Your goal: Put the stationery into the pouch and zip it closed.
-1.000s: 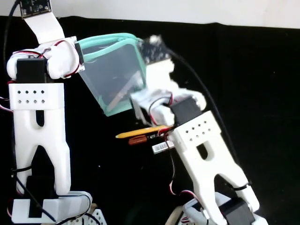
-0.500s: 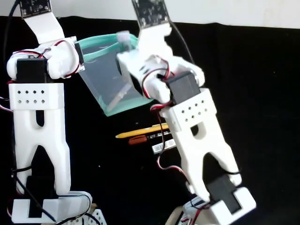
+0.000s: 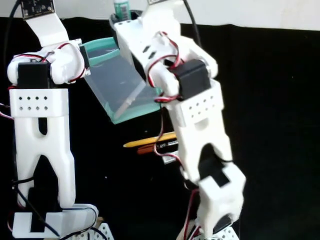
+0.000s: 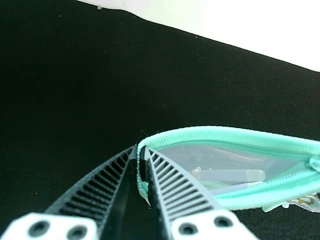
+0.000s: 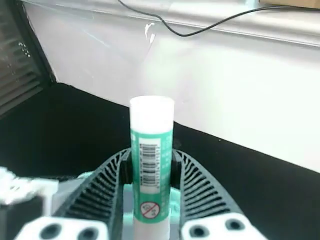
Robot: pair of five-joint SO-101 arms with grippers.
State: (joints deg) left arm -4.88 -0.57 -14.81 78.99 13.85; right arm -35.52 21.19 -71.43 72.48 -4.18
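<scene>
A translucent pouch (image 3: 117,85) with a teal zip edge hangs tilted above the black table. My left gripper (image 3: 86,56) is shut on its corner; in the left wrist view the fingers (image 4: 165,175) pinch the teal edge of the pouch (image 4: 235,150), whose mouth gapes open. A white stick (image 4: 230,175) lies inside. My right gripper (image 3: 121,19) is up at the back above the pouch's far end, shut on a green-and-white glue stick (image 3: 121,7), which stands upright between the jaws (image 5: 151,135). A yellow pencil (image 3: 149,140) and a brown pen (image 3: 148,148) lie on the table.
The right arm's white body (image 3: 200,125) crosses over the pencil and pen and partly hides the small white block that lies beside them. The left arm (image 3: 40,130) stands at the table's left. A pale wall (image 5: 240,75) runs behind the table's far edge.
The right arm has risen from low beside the pouch up and toward the back, carrying the glue stick. The left arm has kept its hold on the pouch.
</scene>
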